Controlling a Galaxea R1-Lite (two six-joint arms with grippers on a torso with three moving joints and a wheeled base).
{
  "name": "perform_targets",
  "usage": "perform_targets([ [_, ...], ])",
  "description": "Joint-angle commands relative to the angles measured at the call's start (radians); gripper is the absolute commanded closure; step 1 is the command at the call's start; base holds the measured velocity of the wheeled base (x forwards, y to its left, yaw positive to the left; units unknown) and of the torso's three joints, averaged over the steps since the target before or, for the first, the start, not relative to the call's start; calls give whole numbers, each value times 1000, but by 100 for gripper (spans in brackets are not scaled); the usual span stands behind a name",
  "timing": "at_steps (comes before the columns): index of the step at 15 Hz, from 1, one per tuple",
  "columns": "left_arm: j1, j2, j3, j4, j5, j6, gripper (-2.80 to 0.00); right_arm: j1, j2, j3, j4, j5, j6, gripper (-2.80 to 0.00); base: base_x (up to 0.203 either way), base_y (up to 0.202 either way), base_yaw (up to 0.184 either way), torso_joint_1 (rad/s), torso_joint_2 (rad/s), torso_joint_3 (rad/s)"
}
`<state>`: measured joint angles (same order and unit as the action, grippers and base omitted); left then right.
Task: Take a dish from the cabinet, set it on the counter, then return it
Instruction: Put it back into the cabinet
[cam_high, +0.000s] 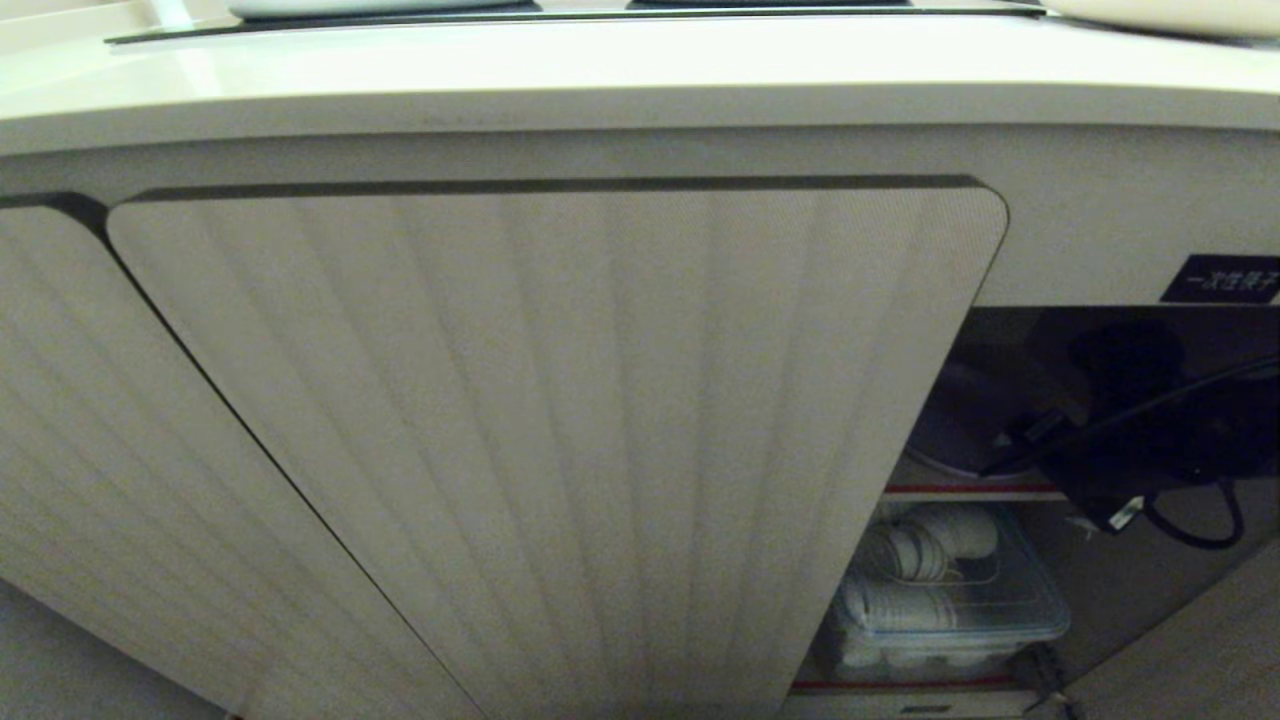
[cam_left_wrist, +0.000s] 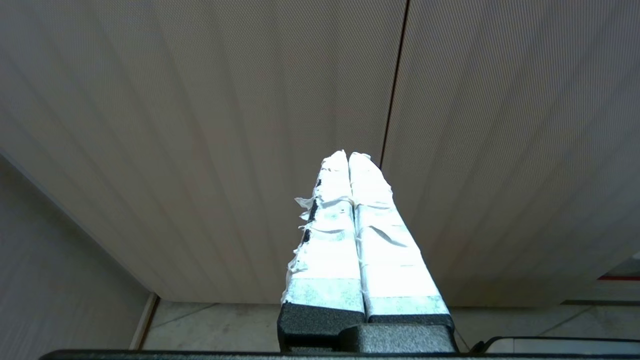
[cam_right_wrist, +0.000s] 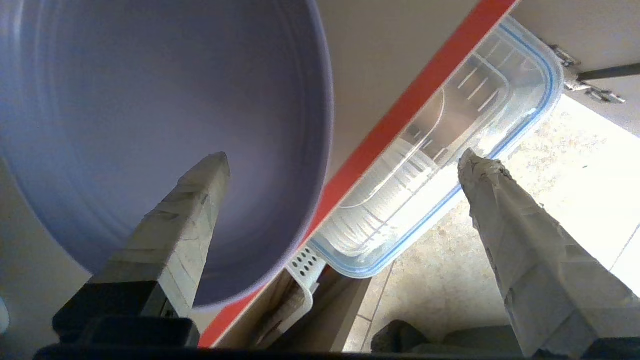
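Lavender ringed dish (cam_right_wrist: 150, 100) (shallow, round).

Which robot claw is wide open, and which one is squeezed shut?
The right claw is wide open beside the purple dish, holding nothing. The left claw is shut, parked facing the ribbed cabinet door.

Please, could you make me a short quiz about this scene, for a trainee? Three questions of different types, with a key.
1. True or false: the right claw stands open, with one finger in front of the dish.
2. What lies under the red-edged shelf? A) a clear container B) a kettle C) a pan
3. Fill in: the left claw, facing the cabinet door, is ____.
Key: 1 true; 2 A; 3 shut.
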<state>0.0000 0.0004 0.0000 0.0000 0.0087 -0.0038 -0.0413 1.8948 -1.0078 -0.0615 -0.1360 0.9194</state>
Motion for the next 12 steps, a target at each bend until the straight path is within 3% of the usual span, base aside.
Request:
perform_targets([
  [1,0,0,0,0,1,-1,0,0,-23,14,-3,-1,-10,-280,0,0,0,0,0,0],
  [9,0,0,0,0,1,-1,0,0,-99,93,-58,-24,-117,-280,0,0,0,0,0,0],
  [12,0,0,0,0,1,-1,0,0,-121,156,-136,-29,-186,-280,0,0,0,0,0,0],
])
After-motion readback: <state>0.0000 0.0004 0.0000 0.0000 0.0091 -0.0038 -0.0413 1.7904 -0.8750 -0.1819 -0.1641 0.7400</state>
